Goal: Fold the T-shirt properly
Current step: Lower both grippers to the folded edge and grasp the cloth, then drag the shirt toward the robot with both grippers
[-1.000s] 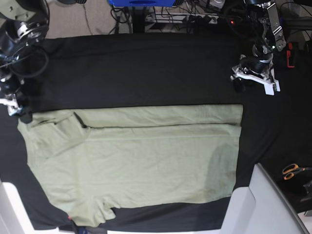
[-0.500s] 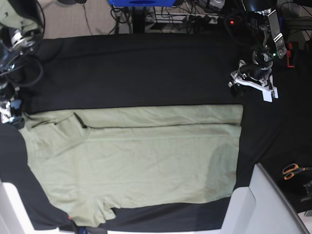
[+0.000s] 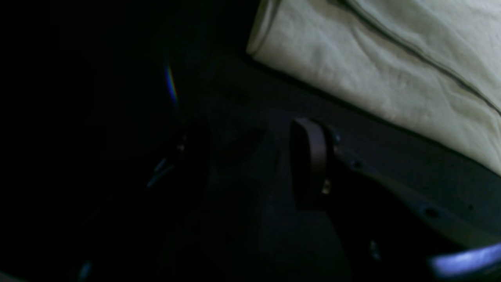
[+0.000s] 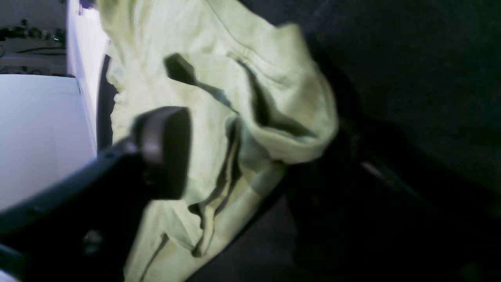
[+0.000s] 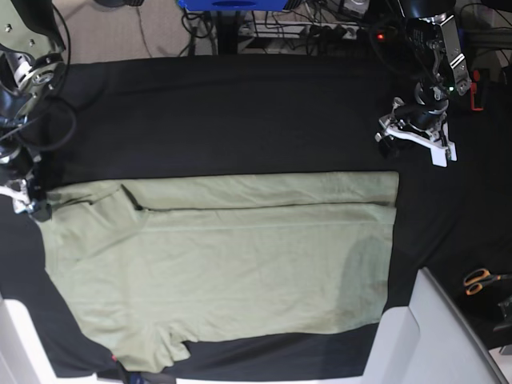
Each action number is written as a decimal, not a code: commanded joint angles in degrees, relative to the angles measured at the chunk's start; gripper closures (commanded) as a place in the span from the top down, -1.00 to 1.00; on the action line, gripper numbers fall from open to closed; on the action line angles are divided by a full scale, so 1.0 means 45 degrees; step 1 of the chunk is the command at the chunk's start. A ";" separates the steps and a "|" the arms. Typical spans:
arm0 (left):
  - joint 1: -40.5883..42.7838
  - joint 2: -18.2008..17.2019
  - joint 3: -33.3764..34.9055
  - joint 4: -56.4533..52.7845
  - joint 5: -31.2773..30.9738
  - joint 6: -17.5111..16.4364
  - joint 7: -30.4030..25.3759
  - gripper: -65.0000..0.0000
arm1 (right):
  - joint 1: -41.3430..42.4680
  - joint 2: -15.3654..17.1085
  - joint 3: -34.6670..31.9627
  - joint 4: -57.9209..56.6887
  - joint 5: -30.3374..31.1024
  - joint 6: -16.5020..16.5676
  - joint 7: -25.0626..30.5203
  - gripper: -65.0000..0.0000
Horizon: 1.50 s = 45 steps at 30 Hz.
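The pale green T-shirt (image 5: 240,264) lies flat on the black tablecloth (image 5: 240,112), its far long edge folded in over the body. My right gripper (image 5: 36,208) is at the shirt's left end, low on the sleeve corner. In the right wrist view its jaws (image 4: 242,172) stand apart, with a bunched fold of the T-shirt (image 4: 219,98) between them. My left gripper (image 5: 390,140) hovers over bare cloth just beyond the shirt's far right corner. It is open (image 3: 250,156) and empty, and the shirt's hem corner (image 3: 391,70) is apart from it.
Orange-handled scissors (image 5: 480,280) lie at the right edge. A white panel (image 5: 432,336) rises at the front right and another white piece (image 5: 20,344) at the front left. Cables and a blue item (image 5: 232,4) lie beyond the table's far edge.
My right gripper has moved slightly level at the sleeve corner and its jaws have narrowed. The left gripper has shifted a little and then stayed put. The shirt lies as before.
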 commanded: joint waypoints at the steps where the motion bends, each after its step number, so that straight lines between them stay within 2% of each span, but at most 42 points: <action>1: -0.0008 -0.0090 -0.0028 0.0086 -0.0031 -0.0052 0.0140 -0.02 | -0.0025 -0.0026 -0.0056 -0.0095 -0.0594 -0.0426 -0.0726 0.18; 3: -0.0008 -0.0090 -0.0028 0.0086 -0.0031 -0.0052 0.0120 -0.02 | -0.0025 -0.0026 -0.0076 -0.0095 -0.0594 -0.0426 -0.0746 0.01; 8: -0.0008 -0.0090 -0.0028 0.0086 -0.0031 -0.0052 0.0120 -0.02 | -0.0025 -0.0026 -0.0095 -0.0095 -0.0594 -0.0426 -0.0746 -0.21; 10: -0.0008 -0.0070 -0.0028 0.0066 -0.0031 -0.0052 0.0120 -0.02 | -0.0025 -0.0026 -0.0095 -0.0095 -0.0594 -0.0426 -0.0746 -0.42; 13: -0.0106 -0.0031 -0.0028 0.0008 -0.0031 -0.0052 0.0101 -0.02 | -0.0025 -0.0026 -0.0076 -0.0095 -0.0594 -0.0426 -0.0785 -0.94; 14: -0.0145 -0.0011 -0.0028 -0.0129 -0.0031 -0.0072 0.0101 -0.01 | -0.0025 -0.0026 -0.0056 -0.0095 -0.0594 -0.0446 -0.0805 -1.00; 16: -0.0341 -0.0011 -0.0047 -0.0461 -0.0402 -0.0072 0.0101 0.01 | -0.0025 -0.0085 -0.0056 -0.0095 -0.0594 -0.0446 -0.0824 -0.96; 20: -0.0614 -0.0187 -0.0047 -0.1614 -0.2805 -0.0072 0.0081 0.02 | -0.0025 -0.0104 -0.0056 -0.0095 -0.0594 -0.0446 -0.0824 -1.00; 22: -0.0634 -0.0383 -0.0047 -0.2063 -0.3567 -0.0072 0.0081 0.05 | -0.0025 -0.0104 -0.0056 -0.0095 -0.0594 -0.0446 -0.0824 -1.00; 26: -0.0966 -0.0402 -0.0047 -0.2278 -0.3704 -0.0052 0.0081 0.57 | -0.0025 -0.0104 -0.0076 -0.0095 -0.0594 -0.0446 -0.0844 -1.00; 28: -0.1005 -0.0383 -0.0047 -0.2278 -0.3704 -0.0013 0.0081 0.71 | -0.0064 -0.0085 -0.0076 -0.0095 -0.0594 -0.0446 -0.0844 -1.00; 31: -0.1415 -0.0344 -0.0028 -0.2473 -0.3704 0.0143 0.0081 0.64 | -0.0064 -0.0085 -0.0076 -0.0095 -0.0594 -0.0446 -0.0844 -1.00; 35: -0.1962 -0.0324 -0.0028 -0.3431 -0.3704 0.0651 0.0062 0.37 | -0.0064 -0.0085 -0.0076 -0.0095 -0.0594 -0.0446 -0.0844 -1.00; 38: -0.2216 -0.0285 0.0109 -0.3880 -0.3704 0.0690 -0.0407 0.23 | -0.0064 -0.0085 -0.0076 -0.0095 -0.0594 -0.0446 -0.0844 -1.00; 45: -0.2431 0.0164 0.0129 -0.4036 -0.3684 0.0690 -0.0817 0.15 | -0.0083 -0.0065 -0.0076 -0.0095 -0.0594 -0.0446 -0.0844 -1.00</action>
